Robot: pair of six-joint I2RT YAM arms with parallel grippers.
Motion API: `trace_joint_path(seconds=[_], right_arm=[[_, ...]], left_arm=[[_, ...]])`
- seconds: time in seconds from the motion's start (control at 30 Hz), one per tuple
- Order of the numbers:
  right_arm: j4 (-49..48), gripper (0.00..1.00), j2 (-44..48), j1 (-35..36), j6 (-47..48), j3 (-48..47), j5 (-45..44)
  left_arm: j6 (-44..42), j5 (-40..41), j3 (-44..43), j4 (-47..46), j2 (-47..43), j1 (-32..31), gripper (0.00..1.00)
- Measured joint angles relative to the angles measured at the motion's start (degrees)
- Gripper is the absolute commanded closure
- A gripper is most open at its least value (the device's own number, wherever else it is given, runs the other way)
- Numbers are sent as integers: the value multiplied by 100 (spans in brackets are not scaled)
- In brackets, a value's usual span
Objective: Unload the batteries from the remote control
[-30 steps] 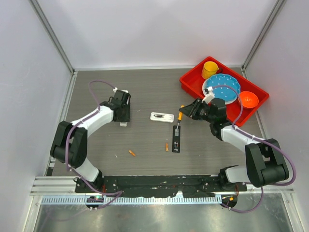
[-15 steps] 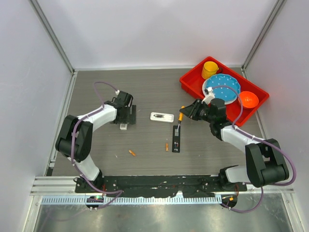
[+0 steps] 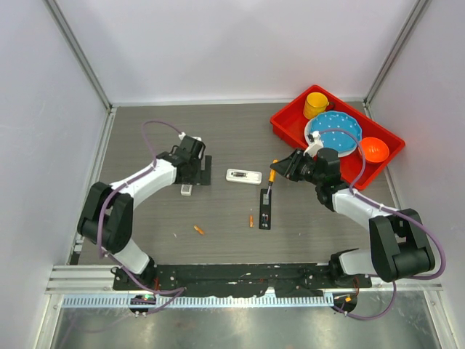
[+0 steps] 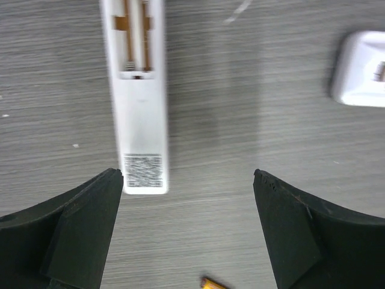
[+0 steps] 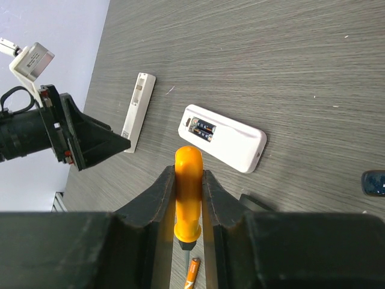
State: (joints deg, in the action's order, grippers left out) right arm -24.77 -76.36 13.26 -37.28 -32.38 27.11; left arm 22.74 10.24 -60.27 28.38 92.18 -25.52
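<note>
A white remote control (image 3: 243, 175) lies open mid-table with two dark batteries (image 5: 203, 127) in its compartment (image 5: 224, 136). A slim white remote (image 4: 137, 90) lies with its battery bay bare; only its end (image 3: 187, 190) shows from above. My left gripper (image 3: 197, 173) hovers over it, open and holding nothing (image 4: 187, 180). Loose orange batteries lie on the table (image 3: 198, 230) (image 3: 251, 220) (image 5: 190, 274) (image 4: 213, 283). My right gripper (image 3: 280, 173) is shut on the orange screwdriver handle (image 5: 188, 192), whose tip points down at a black remote (image 3: 266, 209).
A red tray (image 3: 287, 125) at the back right holds a yellow cup (image 3: 316, 105), a blue plate (image 3: 336, 131) and an orange bowl (image 3: 374, 150). Metal frame posts run along both sides of the table.
My left gripper's jaws have spread wide and the gripper has shifted a little to the right over the slim white remote. The right arm and screwdriver have stayed put.
</note>
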Motion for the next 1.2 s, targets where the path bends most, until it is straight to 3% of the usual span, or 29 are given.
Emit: trace_joint_path(seconds=[0.27, 0.6, 1.2], right_arm=[[37, 99, 197, 0, 9, 0, -2], [258, 99, 417, -63, 111, 2, -173], [997, 99, 1169, -68, 326, 144, -549]], left_arm=[[192, -203, -660, 87, 160, -903, 8], [352, -800, -1600, -98, 1410, -1777, 11], [754, -1878, -1996, -601, 2240, -2385, 13]])
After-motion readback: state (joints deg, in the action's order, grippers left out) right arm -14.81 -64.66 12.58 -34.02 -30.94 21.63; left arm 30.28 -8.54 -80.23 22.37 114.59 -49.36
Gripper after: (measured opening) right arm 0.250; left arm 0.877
